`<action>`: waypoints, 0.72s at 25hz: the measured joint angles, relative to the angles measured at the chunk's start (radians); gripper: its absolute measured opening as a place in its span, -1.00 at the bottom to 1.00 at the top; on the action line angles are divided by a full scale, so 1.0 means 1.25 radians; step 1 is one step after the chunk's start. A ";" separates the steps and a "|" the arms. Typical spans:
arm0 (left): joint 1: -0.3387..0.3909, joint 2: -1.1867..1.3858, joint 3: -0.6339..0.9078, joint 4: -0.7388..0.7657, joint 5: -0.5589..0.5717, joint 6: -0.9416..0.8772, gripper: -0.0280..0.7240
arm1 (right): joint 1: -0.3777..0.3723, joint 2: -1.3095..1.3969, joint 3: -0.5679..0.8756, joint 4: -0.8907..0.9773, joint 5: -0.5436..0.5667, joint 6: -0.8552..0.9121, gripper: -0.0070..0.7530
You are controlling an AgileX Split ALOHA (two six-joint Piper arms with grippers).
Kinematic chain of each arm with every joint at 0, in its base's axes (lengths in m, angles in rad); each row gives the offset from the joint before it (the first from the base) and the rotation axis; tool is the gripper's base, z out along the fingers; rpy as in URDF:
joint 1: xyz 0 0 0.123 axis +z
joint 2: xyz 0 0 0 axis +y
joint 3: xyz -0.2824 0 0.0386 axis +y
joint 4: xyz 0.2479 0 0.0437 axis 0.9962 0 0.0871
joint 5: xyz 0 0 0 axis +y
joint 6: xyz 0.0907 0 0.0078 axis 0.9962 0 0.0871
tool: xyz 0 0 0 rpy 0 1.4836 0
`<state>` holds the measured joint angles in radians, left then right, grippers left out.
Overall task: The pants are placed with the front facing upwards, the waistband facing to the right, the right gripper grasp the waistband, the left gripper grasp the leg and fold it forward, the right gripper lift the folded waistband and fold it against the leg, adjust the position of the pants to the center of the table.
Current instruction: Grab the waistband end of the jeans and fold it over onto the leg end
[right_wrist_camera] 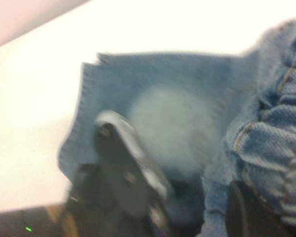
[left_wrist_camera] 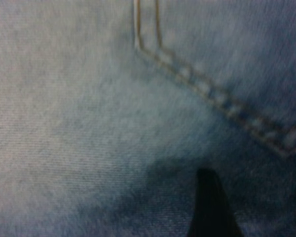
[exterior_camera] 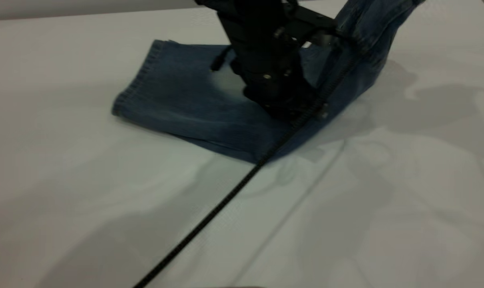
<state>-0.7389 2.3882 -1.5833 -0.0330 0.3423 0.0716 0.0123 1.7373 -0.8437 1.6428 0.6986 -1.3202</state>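
Note:
The blue denim pants (exterior_camera: pixel 194 100) lie folded on the white table (exterior_camera: pixel 106 208). Their right end rises off the surface toward the top right. My left gripper (exterior_camera: pixel 283 110) presses down on the middle of the pants. In the left wrist view one black fingertip (left_wrist_camera: pixel 210 200) rests on faded denim beside tan stitching (left_wrist_camera: pixel 222 101), with nothing between the fingers. In the right wrist view my right gripper (right_wrist_camera: pixel 259 210) is shut on the gathered waistband (right_wrist_camera: pixel 281 143) and holds it up, with one dark finger (right_wrist_camera: pixel 244 215) showing. The right gripper is outside the exterior view.
A black ribbed cable (exterior_camera: pixel 210 212) runs from the left arm diagonally across the table to the near edge. From the right wrist, the left arm (right_wrist_camera: pixel 123 173) stands on the pants just beside the raised waistband. White table (right_wrist_camera: pixel 187 24) lies all round the pants.

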 joint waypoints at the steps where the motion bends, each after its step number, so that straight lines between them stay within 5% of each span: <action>1: -0.001 -0.002 0.000 0.000 0.001 0.000 0.14 | 0.000 -0.002 0.000 -0.004 0.000 0.000 -0.76; 8: 0.065 -0.100 0.000 0.011 0.054 0.001 0.14 | 0.000 -0.002 0.000 -0.042 0.015 -0.003 -0.76; 18: 0.205 -0.145 0.000 0.139 0.246 0.000 0.14 | 0.017 -0.002 0.000 0.047 0.125 -0.131 -0.76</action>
<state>-0.4822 2.2068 -1.5833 0.1410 0.6502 0.0714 0.0339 1.7348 -0.8437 1.7015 0.8548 -1.4846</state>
